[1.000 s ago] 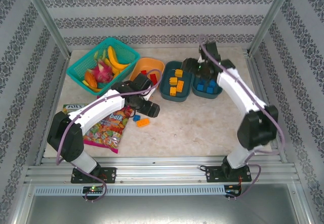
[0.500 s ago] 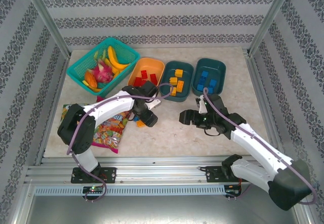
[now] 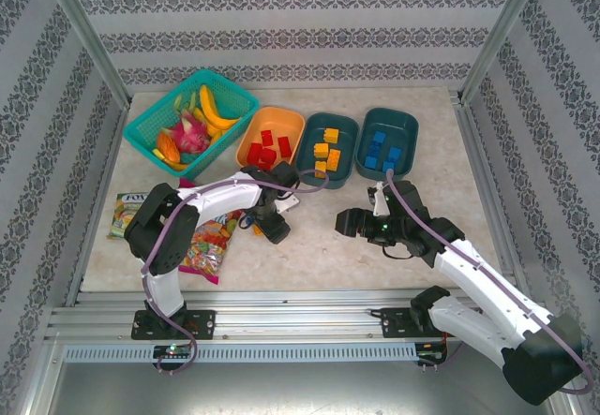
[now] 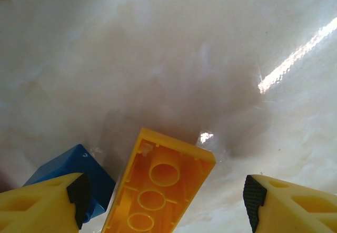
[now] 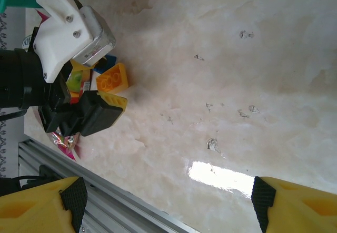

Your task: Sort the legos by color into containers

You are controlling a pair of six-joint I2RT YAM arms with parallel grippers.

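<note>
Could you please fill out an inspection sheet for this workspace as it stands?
Surface: pale marble-look tabletop, glare patches.
Job's things: red bricks in orange tub; orange-yellow bricks in middle teal tub; blue bricks in right teal tub; loose orange-yellow brick and loose blue brick on the table.
Clutter: teal basket of toy fruit; candy bags.
Grippers: left gripper open around the loose orange-yellow brick; right gripper open over bare table.
Cables: purple cables along both arms.
Surroundings: patterned walls, aluminium frame.

Orange lego (image 4: 158,191); blue lego (image 4: 73,165) (marbled table (image 4: 184,59))
</note>
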